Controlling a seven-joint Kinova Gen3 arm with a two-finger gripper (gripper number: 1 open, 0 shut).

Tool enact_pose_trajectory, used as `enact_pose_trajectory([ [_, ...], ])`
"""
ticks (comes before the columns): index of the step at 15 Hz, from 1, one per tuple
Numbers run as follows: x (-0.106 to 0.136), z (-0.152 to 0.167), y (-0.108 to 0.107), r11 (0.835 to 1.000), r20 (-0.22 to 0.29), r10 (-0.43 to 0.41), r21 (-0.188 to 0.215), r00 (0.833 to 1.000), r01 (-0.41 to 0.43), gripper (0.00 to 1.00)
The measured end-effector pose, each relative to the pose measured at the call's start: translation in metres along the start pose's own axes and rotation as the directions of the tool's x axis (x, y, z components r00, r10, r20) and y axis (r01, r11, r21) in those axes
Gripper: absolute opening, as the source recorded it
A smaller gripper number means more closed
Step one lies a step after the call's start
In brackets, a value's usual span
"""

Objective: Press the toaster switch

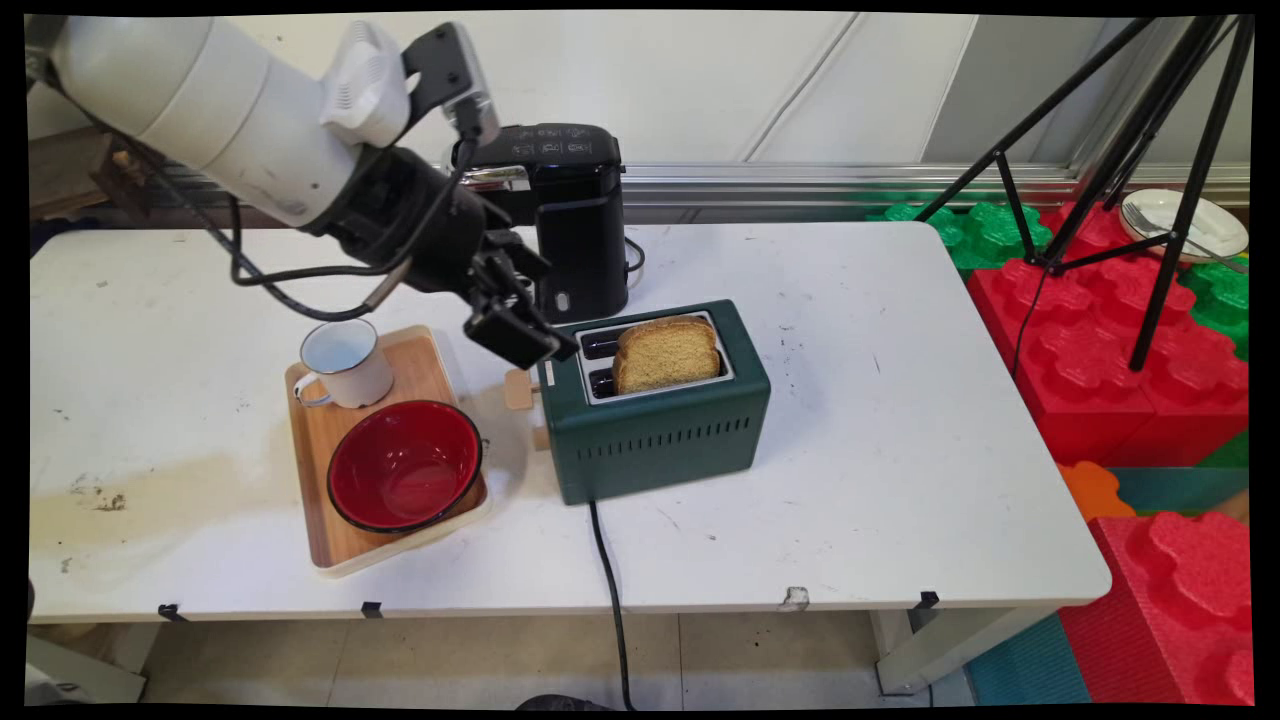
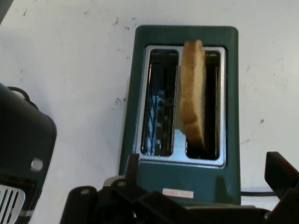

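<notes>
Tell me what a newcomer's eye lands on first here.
A green toaster stands mid-table with a slice of bread standing up out of one slot. The arm's black pincer hangs at the toaster's left end. Left of it, a wooden tray holds a red bowl and a white mug.

bread (image 1: 666, 355) in toaster (image 1: 660, 430), tray (image 1: 335, 545) left

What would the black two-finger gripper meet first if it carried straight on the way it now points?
Probably the dark green two-slot toaster: the gripper points down at its lever end, the brown bread slice just beyond. Depth is unclear.
</notes>
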Motion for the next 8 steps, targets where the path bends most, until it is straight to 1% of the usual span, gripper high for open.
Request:
enact_pose_trajectory([
  [8, -0.023, -0.005, -0.004, 1.0, -0.006, 0.006, -0.018, 1.0, -0.006, 1.0],
])
